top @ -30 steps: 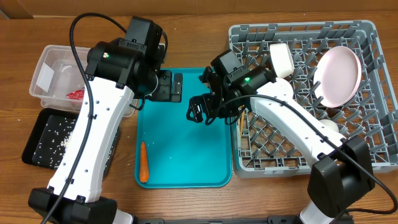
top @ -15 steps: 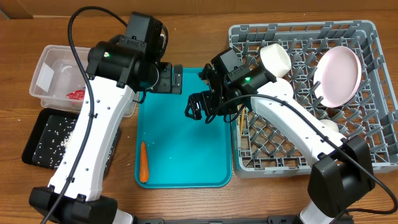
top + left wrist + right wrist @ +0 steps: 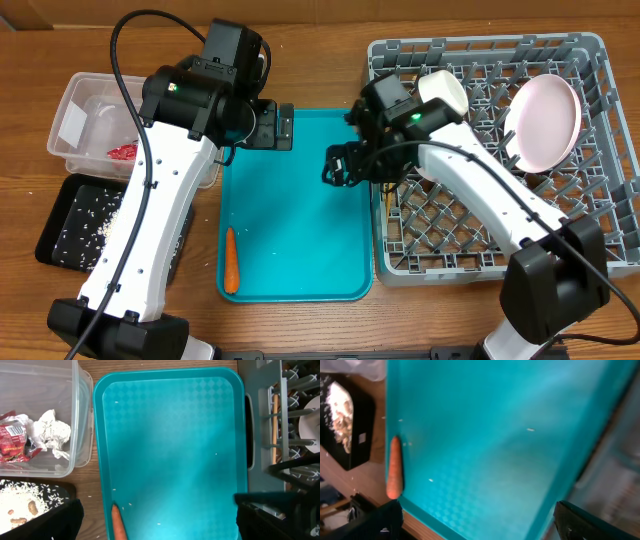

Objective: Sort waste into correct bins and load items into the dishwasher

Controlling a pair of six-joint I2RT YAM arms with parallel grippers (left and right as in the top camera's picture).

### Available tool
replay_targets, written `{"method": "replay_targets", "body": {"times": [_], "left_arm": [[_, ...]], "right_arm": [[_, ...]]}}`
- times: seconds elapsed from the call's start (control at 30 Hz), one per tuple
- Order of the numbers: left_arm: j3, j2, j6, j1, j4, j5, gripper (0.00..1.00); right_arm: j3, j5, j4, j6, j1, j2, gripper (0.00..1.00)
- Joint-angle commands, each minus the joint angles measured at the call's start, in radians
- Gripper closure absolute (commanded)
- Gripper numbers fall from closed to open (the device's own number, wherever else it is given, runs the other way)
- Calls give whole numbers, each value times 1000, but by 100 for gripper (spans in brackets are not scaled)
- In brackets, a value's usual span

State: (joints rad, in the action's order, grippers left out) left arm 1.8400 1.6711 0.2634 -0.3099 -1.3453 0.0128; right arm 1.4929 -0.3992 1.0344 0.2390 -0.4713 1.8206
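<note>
A small orange carrot (image 3: 231, 260) lies at the near left edge of the teal serving tray (image 3: 300, 230); it also shows in the left wrist view (image 3: 118, 525) and the right wrist view (image 3: 394, 467). My left gripper (image 3: 270, 128) is open and empty above the tray's far left corner. My right gripper (image 3: 345, 165) is open and empty over the tray's right edge, beside the grey dish rack (image 3: 590, 240). The clear tub (image 3: 70, 100) holds the red-and-white wrapper (image 3: 12, 442) and the white napkin (image 3: 52, 432). The black tray (image 3: 60, 215) holds rice scraps (image 3: 20, 500).
The rack holds a large pale plate (image 3: 545, 120) standing at the far right and a white bowl (image 3: 445, 95) near its far left. A few rice grains (image 3: 159, 523) lie on the teal tray. Bare wooden table lies in front of the tray.
My right gripper has moved right across the teal tray toward the rack. My left gripper shifted slightly toward the tray's far edge, then held still. The carrot has not moved.
</note>
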Motion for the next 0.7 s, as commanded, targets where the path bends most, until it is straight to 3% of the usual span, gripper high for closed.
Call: {"method": "replay_targets", "body": {"times": [0.0, 0.67], "left_arm": [[6, 5, 13, 2, 3, 14, 0], [6, 5, 14, 2, 3, 13, 0]], "right_arm": [[12, 18, -10, -3, 24, -5, 0], [12, 47, -19, -2, 33, -4, 0]]}}
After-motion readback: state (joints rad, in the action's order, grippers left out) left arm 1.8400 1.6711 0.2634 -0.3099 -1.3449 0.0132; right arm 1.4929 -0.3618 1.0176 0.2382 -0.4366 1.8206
